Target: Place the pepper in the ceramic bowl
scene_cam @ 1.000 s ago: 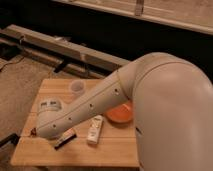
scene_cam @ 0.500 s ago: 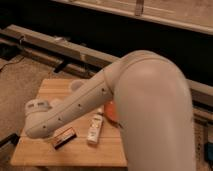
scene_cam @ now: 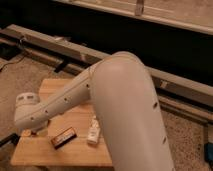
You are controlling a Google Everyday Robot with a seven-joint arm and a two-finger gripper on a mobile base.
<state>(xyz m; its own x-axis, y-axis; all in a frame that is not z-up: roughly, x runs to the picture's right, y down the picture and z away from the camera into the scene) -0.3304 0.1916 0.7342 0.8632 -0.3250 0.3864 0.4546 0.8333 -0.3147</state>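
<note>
The gripper (scene_cam: 31, 130) was seen low over the left part of the wooden table (scene_cam: 60, 154), mostly hidden beneath the wrist; whether it was spread or closed could not be told. Just right of it, a dark bar (scene_cam: 65, 137) with 1 orange stripe was laid, and further right a pale packet (scene_cam: 93, 133). A little of the pepper showed just below the gripper; the ceramic bowl could not be seen and was probably covered by the arm. The pepper was judged light, smooth and slightly yielding, best taken across its middle. No writing could be read.

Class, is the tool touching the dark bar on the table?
Apart. The camera view shows bare wood between the dark bar and the tool, low over the table's left side.
</note>
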